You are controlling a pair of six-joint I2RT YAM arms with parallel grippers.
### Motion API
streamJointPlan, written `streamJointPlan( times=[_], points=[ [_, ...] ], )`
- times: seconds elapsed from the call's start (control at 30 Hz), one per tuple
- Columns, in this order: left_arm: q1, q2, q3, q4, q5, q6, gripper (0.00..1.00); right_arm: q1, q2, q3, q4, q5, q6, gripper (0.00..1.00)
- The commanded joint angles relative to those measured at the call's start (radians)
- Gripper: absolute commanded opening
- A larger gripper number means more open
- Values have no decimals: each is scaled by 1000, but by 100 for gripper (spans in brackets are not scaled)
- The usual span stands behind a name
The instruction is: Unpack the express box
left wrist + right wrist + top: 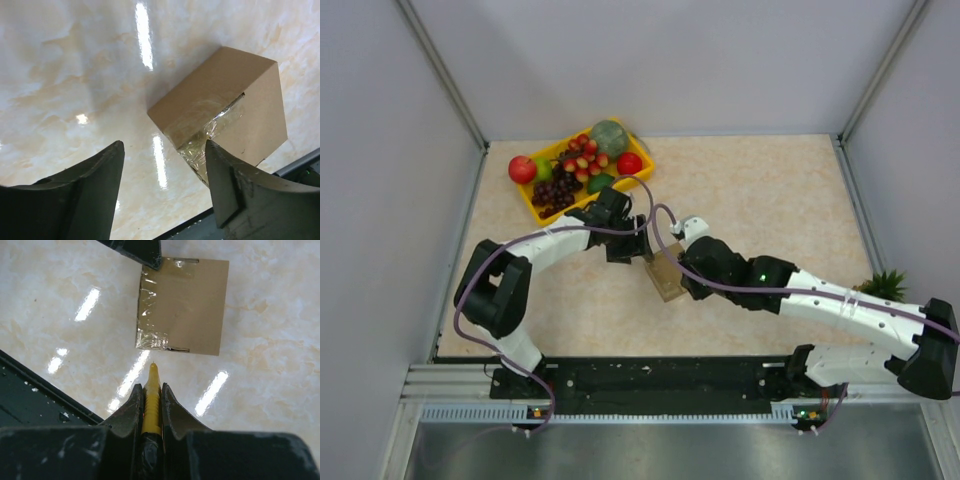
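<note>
Table (770, 190), pale marbled top.

Far left corner: yellow tray (533, 212) holding fruit (522, 168), including red apples, dark and red grapes and a green round piece.

Left arm reaches from the near left corner toward the middle. Left gripper (164, 150): jaws apart, nothing between them, bare table visible in the gap. Its right finger (225, 175) sits just beside the taped corner of the cardboard box (667, 278). Cannot tell whether they touch.

The box lies flat on the table near the middle, a little toward the near edge, between the two grippers. Plain brown, lid down. Shiny clear tape runs along one side and wraps a corner. A thin slit shows at the lid edge.

Right gripper (150, 389): jaws closed tight on a slim yellow pointed tool (152, 377). The tip points at the near side of the box, just short of it, beside the taped corner.

Right arm stretches back to the near right corner.

Right edge of the table: a small green spiky plant (885, 285), well apart from the box.
</note>
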Motion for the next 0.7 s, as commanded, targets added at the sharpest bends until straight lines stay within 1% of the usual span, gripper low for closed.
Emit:
streamJointPlan(
  times=[0.0, 0.03, 0.13, 0.17, 0.2, 0.23, 0.27, 0.33, 0.4, 0.53, 0.6, 0.67],
  points=[
    [10, -109, 8, 49, -74, 74, 73, 13, -10, -12, 127, -72, -65, 0],
    [10, -118, 11, 69, -63, 94, 75, 17, -1, -27, 174, -80, -73, 0],
    [13, -114, 34, 150, -15, 132, 77, 43, 31, -23, 234, -100, -108, 0],
    [13, -90, 57, 170, 1, 142, 77, 46, 57, -21, 251, -109, -122, 0],
    [13, -71, 71, 187, 59, 151, 77, 50, 74, -21, 268, -115, -128, 0],
    [13, -47, 90, 213, 84, 163, 76, 54, 89, -24, 283, -122, -132, 0],
    [13, 8, 141, 210, 107, 165, 74, 54, 118, -29, 323, -123, -141, 0],
    [13, 91, 217, 219, 169, 168, 71, 59, 146, -32, 345, -122, -150, 0],
    [13, 136, 249, 262, 213, 169, 70, 60, 182, -38, 372, -108, -159, 0],
    [13, 266, 343, 316, 371, 147, 68, 60, 223, -55, 394, -66, -145, 0],
    [11, 291, 338, 388, 434, 127, 67, 60, 234, -64, 386, -8, -112, 0],
    [10, 302, 299, 417, 472, 94, 66, 60, 229, -83, 369, 54, -69, 0]
  ],
)
